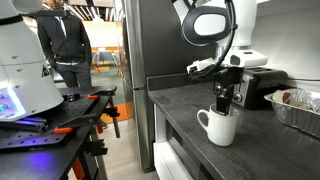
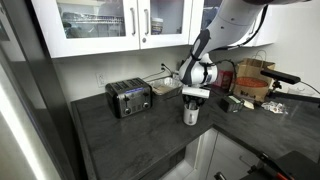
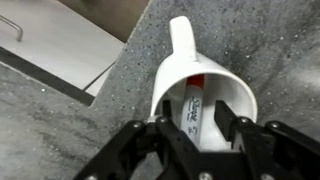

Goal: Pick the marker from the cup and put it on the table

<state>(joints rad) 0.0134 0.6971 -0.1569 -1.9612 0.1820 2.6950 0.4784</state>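
Observation:
The white cup (image 1: 218,126) stands on the dark grey table (image 1: 190,105), with its handle to one side; it also shows in an exterior view (image 2: 190,111) under the arm. In the wrist view the cup (image 3: 175,70) is seen from above, with the marker (image 3: 192,105) leaning inside it, red end at the far rim. My gripper (image 3: 196,128) is open, fingers reaching into the cup's mouth on either side of the marker, with a gap to each finger. In an exterior view the gripper (image 1: 225,101) hangs straight over the cup.
A toaster (image 2: 128,97) stands on the counter near the wall. A foil tray (image 1: 298,106) lies behind the cup. The counter's front edge and white drawers (image 3: 45,45) are close by. A black workbench with orange tools (image 1: 60,115) stands beside the counter.

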